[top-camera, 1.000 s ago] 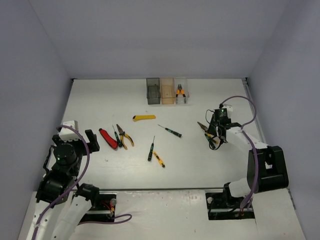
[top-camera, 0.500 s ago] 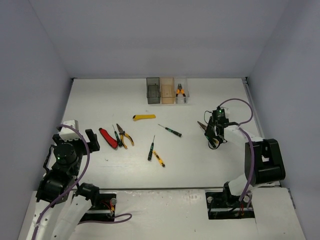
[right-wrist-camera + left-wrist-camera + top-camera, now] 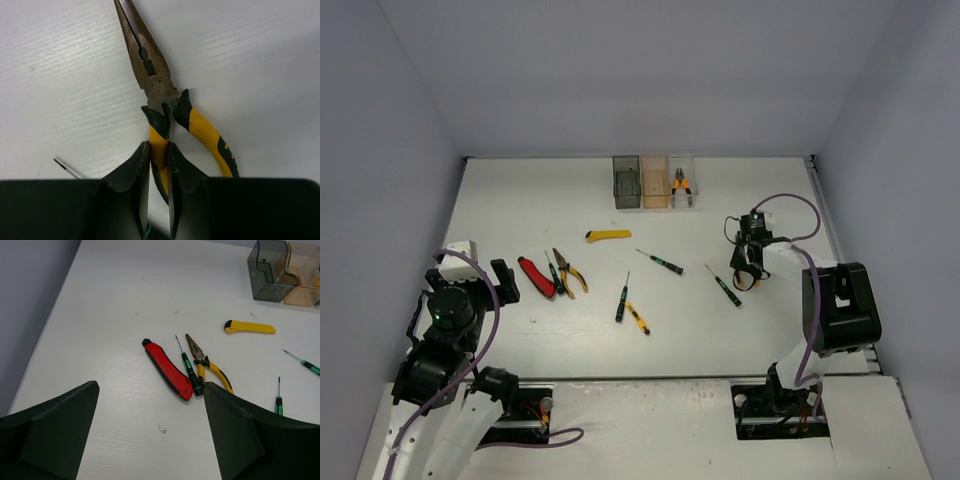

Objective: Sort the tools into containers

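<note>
My right gripper (image 3: 159,147) is shut on one handle of yellow-handled needle-nose pliers (image 3: 150,75), their jaws pointing away over the white table. From above, this gripper (image 3: 748,262) sits at the right, with a black-green screwdriver (image 3: 724,285) lying just left of it. My left gripper (image 3: 150,440) stands open and empty short of a red-handled cutter (image 3: 167,369), a screwdriver (image 3: 189,367) and yellow pliers (image 3: 212,371). A yellow utility knife (image 3: 608,236) and three more screwdrivers (image 3: 660,261) lie mid-table. At the back, the grey (image 3: 626,181), orange (image 3: 656,182) and clear (image 3: 682,172) containers stand in a row.
Orange-handled pliers (image 3: 680,184) lie in the clear container. Grey walls close in the table (image 3: 520,200) at left, right and back. A purple cable loops over each arm.
The right gripper has closed on the pliers' handle and moved slightly down toward the table. A black-green screwdriver now shows on the table beside it. The left arm has not moved.
</note>
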